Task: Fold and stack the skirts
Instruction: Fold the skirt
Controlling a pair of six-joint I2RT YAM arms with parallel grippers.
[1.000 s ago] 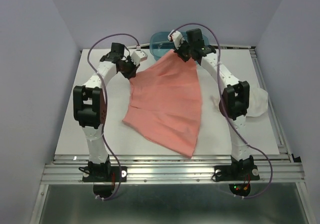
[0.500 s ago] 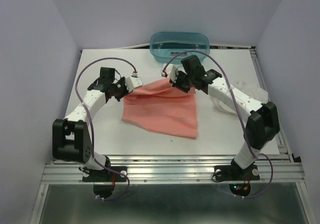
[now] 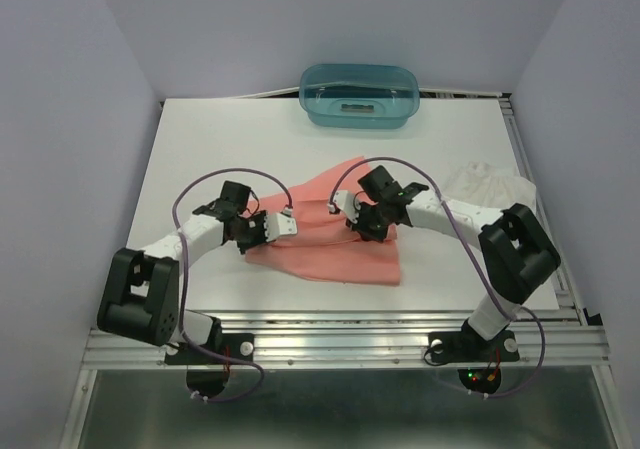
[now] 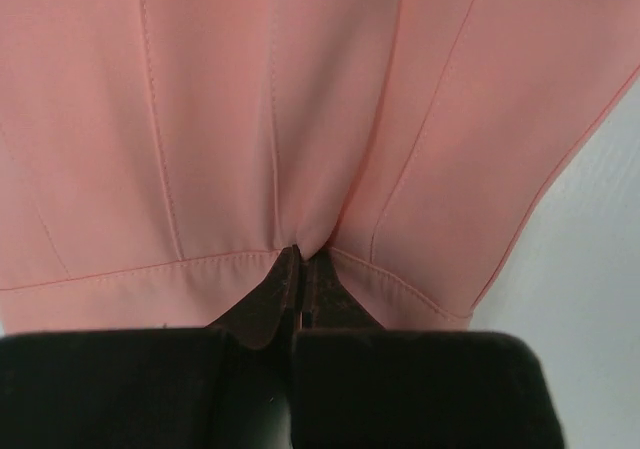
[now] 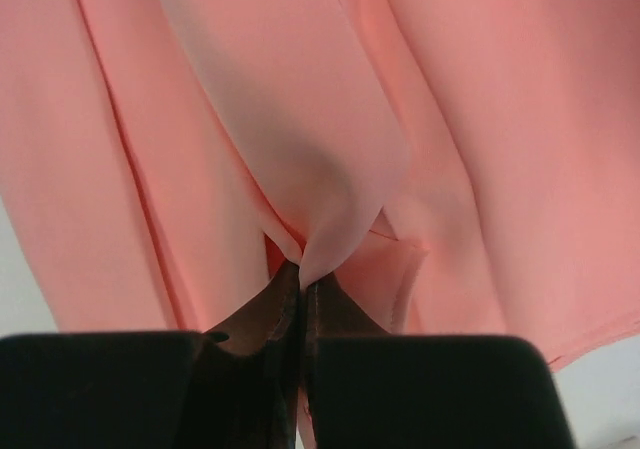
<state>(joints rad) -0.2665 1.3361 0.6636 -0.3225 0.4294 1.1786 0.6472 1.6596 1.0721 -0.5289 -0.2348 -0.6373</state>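
1. the step in hand looks like the first fold of the pink skirt [image 3: 340, 254]. both arms are bent low over it, each holding a bit of its edge just above the cloth already lying flat.
2. the pink skirt lies on the table [image 3: 200, 139] between the two arms, nearer the front edge than the back. the white skirt [image 3: 488, 184] sits in a loose heap by the right edge, well apart, and i judge it not yet folded. the blue tub [image 3: 360, 94] stands at the back, clear of both.
3. the left pincer [image 4: 301, 274] is clenched with no gap showing between its tips. it grips the stitched band of the pink skirt, and the cloth puckers into the pinch.
4. the right pincer [image 5: 301, 277] is clamped just as tight on a small bunch of the same skirt, with a flap of cloth folded over just above the tips.
5. the next move probably calls for setting the held edge down square with the edge below, then letting go with both pincers together so the fold does not skew. the white skirt and the stacking are left to do.
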